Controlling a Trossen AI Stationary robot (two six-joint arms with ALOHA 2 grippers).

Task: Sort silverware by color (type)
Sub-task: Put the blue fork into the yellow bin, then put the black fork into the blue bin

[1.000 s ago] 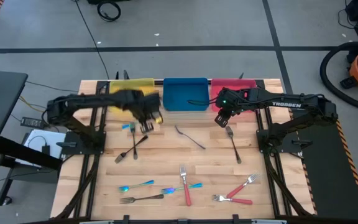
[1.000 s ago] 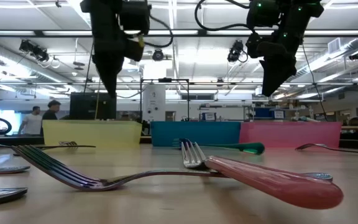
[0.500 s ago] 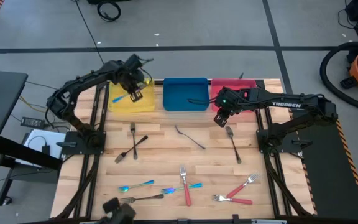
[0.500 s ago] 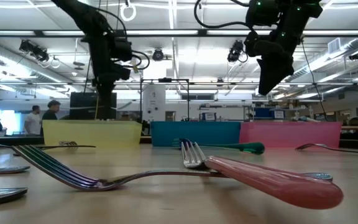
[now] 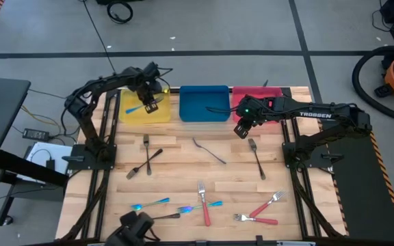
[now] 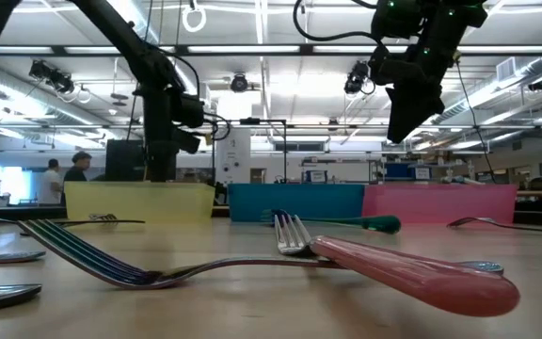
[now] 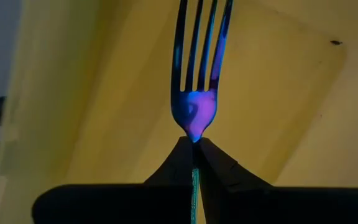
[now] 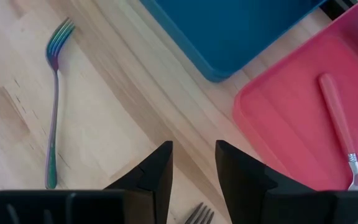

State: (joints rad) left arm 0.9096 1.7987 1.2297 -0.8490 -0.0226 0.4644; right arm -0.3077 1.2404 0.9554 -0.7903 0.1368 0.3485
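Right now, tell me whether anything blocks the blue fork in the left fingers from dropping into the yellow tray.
Nothing visible does. The left gripper holds the blue fork directly over bare floor of the yellow tray; no other utensil shows beneath it.

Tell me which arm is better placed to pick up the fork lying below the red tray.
The right. Its gripper hangs open just beside that fork, while the left gripper is over the yellow tray, shut on a blue fork.
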